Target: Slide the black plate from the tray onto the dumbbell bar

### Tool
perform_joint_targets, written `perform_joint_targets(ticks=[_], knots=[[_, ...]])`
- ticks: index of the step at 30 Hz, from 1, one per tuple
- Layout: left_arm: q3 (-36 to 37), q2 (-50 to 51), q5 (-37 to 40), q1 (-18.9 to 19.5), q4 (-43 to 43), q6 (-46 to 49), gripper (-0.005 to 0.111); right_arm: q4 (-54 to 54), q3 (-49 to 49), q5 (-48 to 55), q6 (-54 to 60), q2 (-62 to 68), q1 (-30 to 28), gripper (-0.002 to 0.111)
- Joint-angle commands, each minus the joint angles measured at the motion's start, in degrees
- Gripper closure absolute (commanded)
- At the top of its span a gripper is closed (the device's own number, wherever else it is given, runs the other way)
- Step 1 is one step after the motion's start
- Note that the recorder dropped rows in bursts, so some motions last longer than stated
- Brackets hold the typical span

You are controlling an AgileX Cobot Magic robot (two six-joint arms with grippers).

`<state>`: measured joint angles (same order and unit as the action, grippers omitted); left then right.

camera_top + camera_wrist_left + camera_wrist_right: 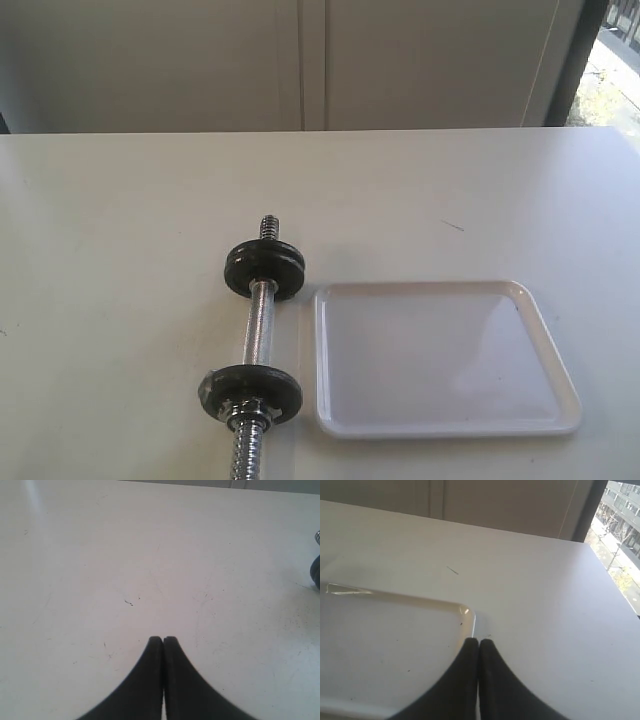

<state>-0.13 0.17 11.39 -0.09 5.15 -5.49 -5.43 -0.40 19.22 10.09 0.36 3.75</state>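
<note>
The white tray (440, 362) lies right of centre with no disc in it. Left of it, touching the table, lies the chrome dumbbell bar (258, 330). It carries two black plates, one at the far end (264, 268) and one at the near end (250, 391), with a nut (245, 412) against the near one. Neither gripper shows in the exterior view. My left gripper (163, 640) is shut on nothing over bare table; a sliver of a black plate (316, 572) shows at that view's edge. My right gripper (479, 642) is shut and empty above the tray's rim (470, 617).
The white table (120, 230) runs to a far edge in front of pale cabinet doors (310, 60). A window (620, 535) lies beyond the table's right side. The bar's threaded ends stick out past both plates.
</note>
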Motion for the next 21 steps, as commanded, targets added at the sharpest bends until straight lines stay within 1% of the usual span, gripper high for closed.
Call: perform_joint_targets(ticks=[1, 4, 21], knots=[[0.13, -0.17, -0.19, -0.01, 0.31, -0.29, 0.107, -0.54, 0.4, 0.07, -0.4, -0.36, 2.76, 0.108], [0.13, -0.17, -0.19, -0.01, 0.31, -0.29, 0.107, -0.54, 0.4, 0.07, -0.4, -0.36, 4.28, 0.108], [0.13, -0.17, -0.19, -0.01, 0.31, -0.29, 0.107, -0.69, 0.4, 0.07, -0.4, -0.36, 4.27, 0.108]])
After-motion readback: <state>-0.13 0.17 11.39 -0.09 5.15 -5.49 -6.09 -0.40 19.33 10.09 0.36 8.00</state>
